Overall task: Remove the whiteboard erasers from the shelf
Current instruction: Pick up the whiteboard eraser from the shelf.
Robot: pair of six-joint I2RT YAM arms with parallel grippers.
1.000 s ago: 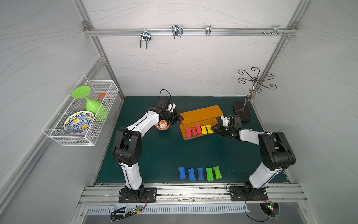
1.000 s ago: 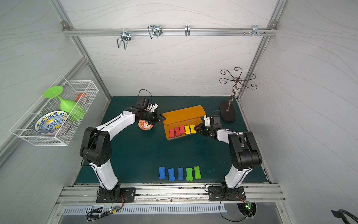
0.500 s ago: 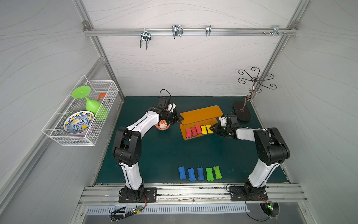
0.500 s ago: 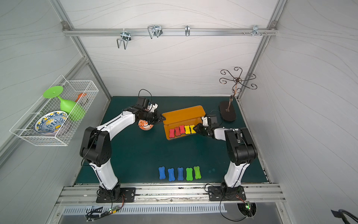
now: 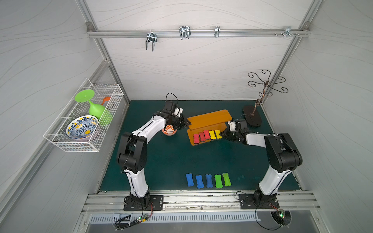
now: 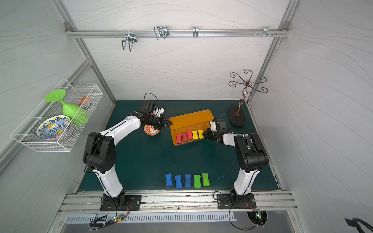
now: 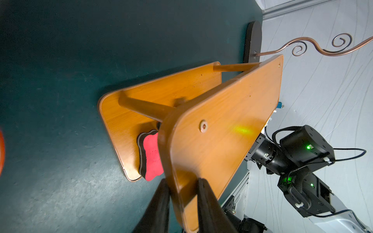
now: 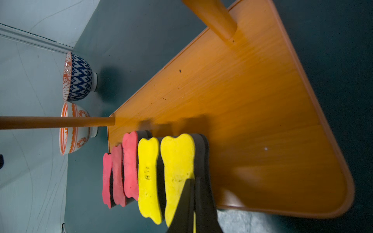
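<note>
Shelf (image 5: 210,119) stands on green mat (image 5: 161,161), toward back wall. Left gripper (image 7: 183,188) pinches short edge of its upper board, one finger on each face.

Lower board carries five erasers in row along front edge: three red erasers (image 8: 130,161), inner yellow eraser (image 8: 148,171), end yellow eraser (image 8: 177,161).

Right gripper (image 8: 194,187) is pressed almost together at tip of end yellow eraser. Thin yellow strip shows between jaws, so probably foam is squeezed there.

Three blue erasers (image 5: 198,181) and two green erasers (image 5: 222,180) lie in row near front edge of mat, well apart from shelf.
</note>
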